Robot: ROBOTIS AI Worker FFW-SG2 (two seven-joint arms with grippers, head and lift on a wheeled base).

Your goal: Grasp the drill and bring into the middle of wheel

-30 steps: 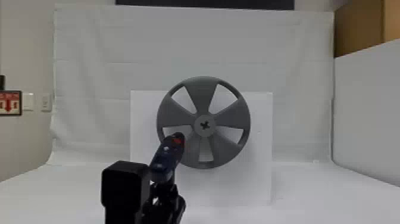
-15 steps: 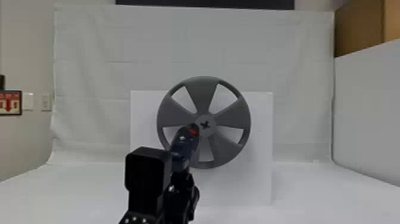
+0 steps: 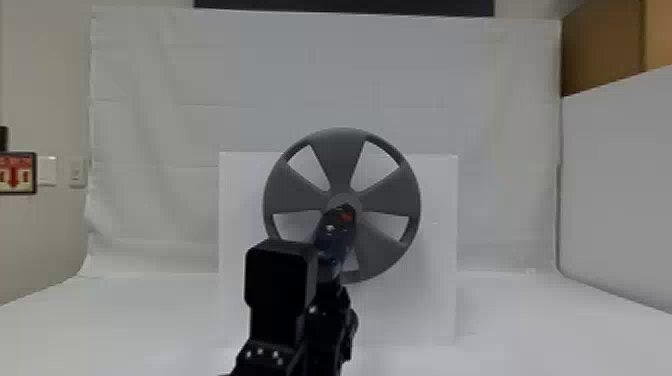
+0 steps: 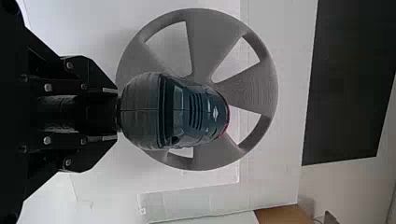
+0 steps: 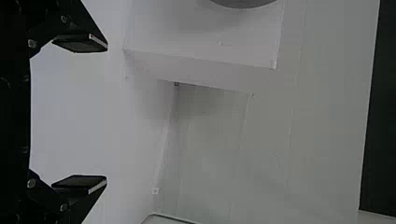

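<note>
In the head view my left gripper (image 3: 327,300) is below the wheel's hub, holding the dark blue drill (image 3: 336,240). The drill's front end overlaps the lower part of the hub of the grey wheel (image 3: 342,160); whether they touch cannot be told. The left wrist view has my left gripper (image 4: 116,112) shut on the drill (image 4: 196,112), its rounded back toward the camera and the wheel (image 4: 250,91) behind it. Over in the right wrist view, my right gripper (image 5: 93,114) stands open with nothing between its fingers, off to the side of the wheel's white box.
The wheel is mounted on the front of a white box (image 3: 440,250) standing on the white table (image 3: 550,330). A white sheet (image 3: 450,85) hangs behind it. To the right rises a white panel (image 3: 620,185) with a brown box (image 3: 600,50) above.
My left gripper and the drill have moved right and a little upward in the head view, bringing the drill's front end from the wheel's lower left across to its hub.
</note>
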